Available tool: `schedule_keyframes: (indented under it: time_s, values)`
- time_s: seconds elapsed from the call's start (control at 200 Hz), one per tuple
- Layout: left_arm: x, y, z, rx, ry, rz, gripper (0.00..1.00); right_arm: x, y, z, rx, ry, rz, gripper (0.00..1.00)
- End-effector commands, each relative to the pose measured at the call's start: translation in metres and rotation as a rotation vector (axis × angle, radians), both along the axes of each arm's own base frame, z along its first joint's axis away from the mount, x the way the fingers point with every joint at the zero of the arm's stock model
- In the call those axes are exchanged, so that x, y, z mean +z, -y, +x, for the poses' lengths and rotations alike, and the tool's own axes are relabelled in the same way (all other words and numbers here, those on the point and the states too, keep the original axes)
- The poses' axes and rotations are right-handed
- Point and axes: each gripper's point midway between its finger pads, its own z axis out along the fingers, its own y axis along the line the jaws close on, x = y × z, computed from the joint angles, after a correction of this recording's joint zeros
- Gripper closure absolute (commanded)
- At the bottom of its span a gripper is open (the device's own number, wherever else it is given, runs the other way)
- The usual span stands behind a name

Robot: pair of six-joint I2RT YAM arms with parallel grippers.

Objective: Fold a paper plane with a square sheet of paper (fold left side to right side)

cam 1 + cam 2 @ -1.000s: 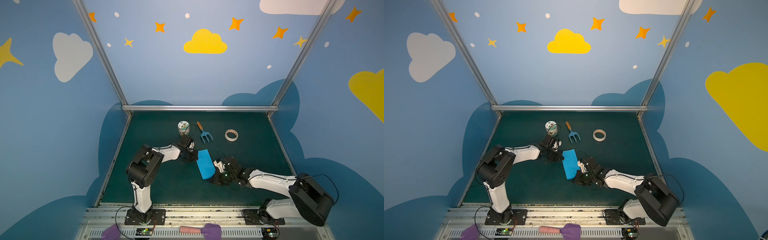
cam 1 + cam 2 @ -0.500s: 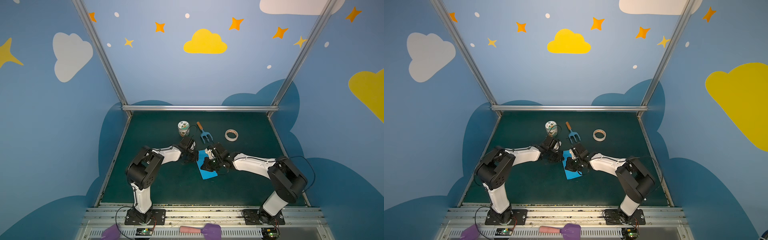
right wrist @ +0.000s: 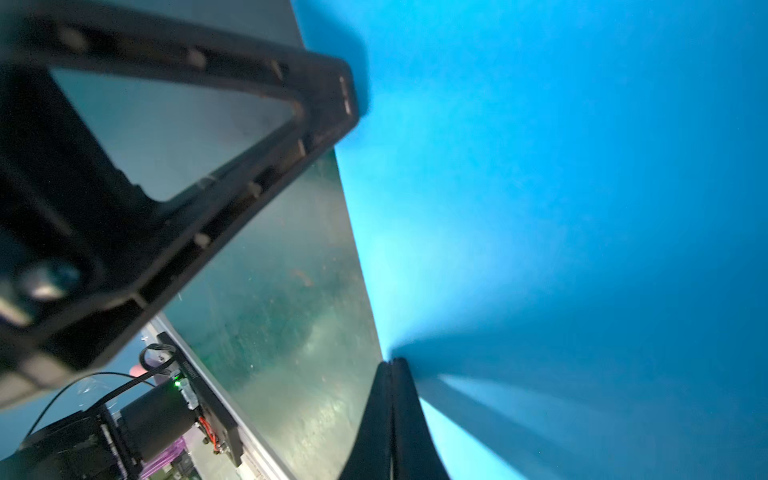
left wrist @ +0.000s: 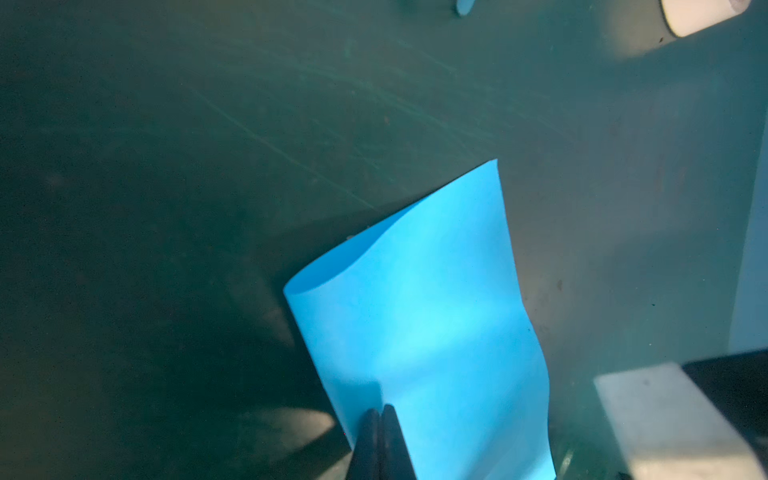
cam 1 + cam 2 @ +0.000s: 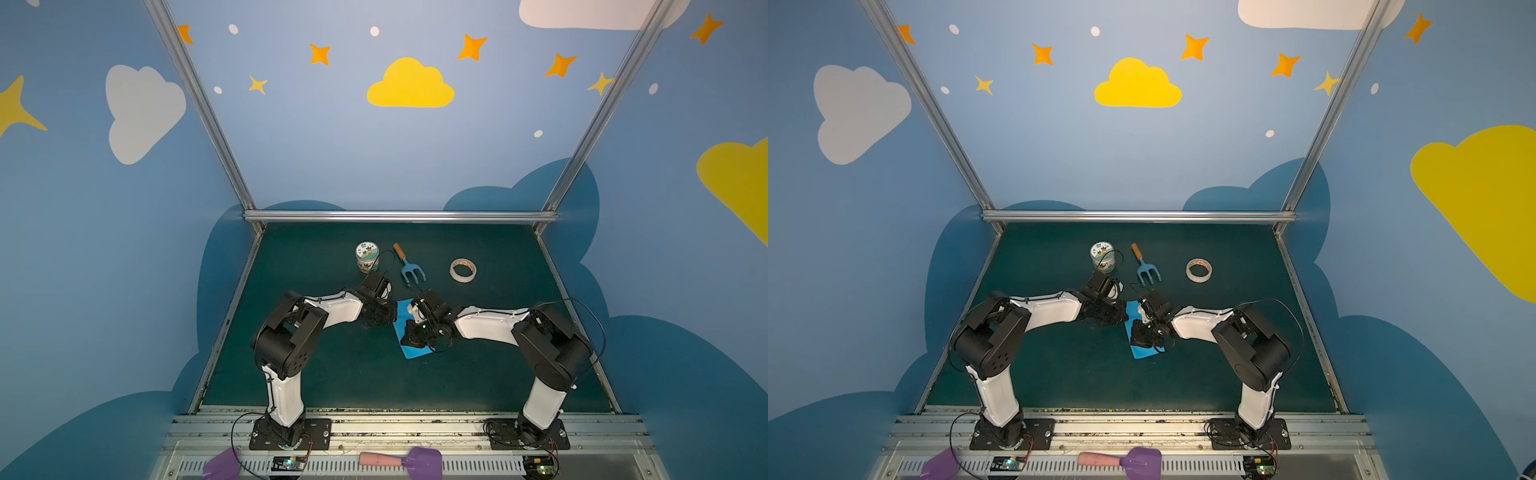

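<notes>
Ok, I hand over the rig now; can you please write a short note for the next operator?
Left gripper: shut, tips on the square sheet of paper.
Right gripper: shut, tips on the same sheet; a pinch by either cannot be told.
Paper: between the two grippers, doubled over, the fold rounded, not pressed flat.
Done: first half fold, loosely.
Left: flatten the crease, then every later plane fold.

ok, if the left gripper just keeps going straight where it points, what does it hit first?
The blue paper: the left gripper, shut, has its tips right at the paper's near edge. Past that, only green mat, though depth is unclear.
</notes>
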Motion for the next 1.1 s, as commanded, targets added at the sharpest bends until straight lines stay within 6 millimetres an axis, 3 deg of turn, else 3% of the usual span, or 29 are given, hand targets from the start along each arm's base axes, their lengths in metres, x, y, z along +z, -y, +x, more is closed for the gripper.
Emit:
schedule_keyframes:
  time_s: [0.0,0.39,0.711,0.796,0.916,1.096]
  values:
    - [-0.025,-0.012,-0.020,-0.016,-0.101,0.083,0.96,-0.023,0.014,-0.011,-0.023,-0.052,-0.049,1.00]
    - [-0.028,-0.032,0.022,0.040,-0.105,0.093,0.96,-0.038,0.030,-0.024,-0.059,-0.085,-0.071,1.00]
    - [-0.045,-0.074,0.051,0.139,-0.147,0.118,0.96,-0.042,0.034,-0.028,-0.075,-0.097,-0.069,1.00]
    - [-0.036,-0.082,0.063,0.145,-0.137,0.111,0.96,-0.043,0.035,-0.029,-0.075,-0.098,-0.073,1.00]
    - [-0.007,-0.077,0.069,0.113,-0.088,0.080,0.96,-0.043,0.036,-0.030,-0.077,-0.097,-0.072,1.00]
    - [0.041,-0.046,0.042,0.067,-0.019,-0.047,0.96,-0.041,0.036,-0.029,-0.079,-0.092,-0.071,1.00]
